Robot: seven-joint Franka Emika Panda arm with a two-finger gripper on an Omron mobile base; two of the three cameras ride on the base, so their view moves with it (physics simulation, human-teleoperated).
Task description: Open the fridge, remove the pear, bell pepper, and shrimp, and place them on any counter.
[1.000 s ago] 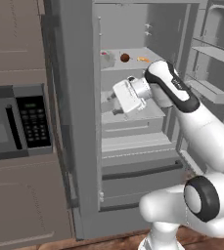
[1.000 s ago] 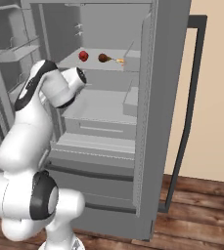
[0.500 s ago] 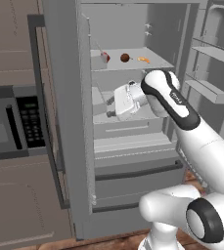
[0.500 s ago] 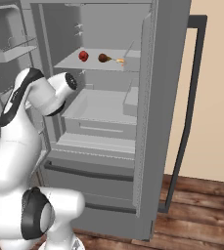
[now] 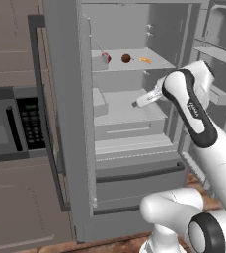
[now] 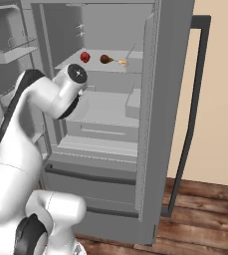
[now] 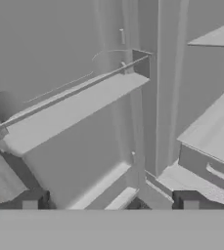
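Your gripper (image 7: 111,197) stands spread wide with nothing between its fingertips (image 7: 33,199), in front of the fridge (image 5: 129,123) at the level of its middle shelf. The fridge is smooth grey steel, both doors swung open. On its upper shelf three small things sit in a row, left to right: the glossy red rounded bell pepper (image 5: 106,58), the brownish rounded pear (image 5: 126,58), and the thin orange shrimp (image 5: 144,60), a curved sliver whose long axis runs left to right along the shelf.
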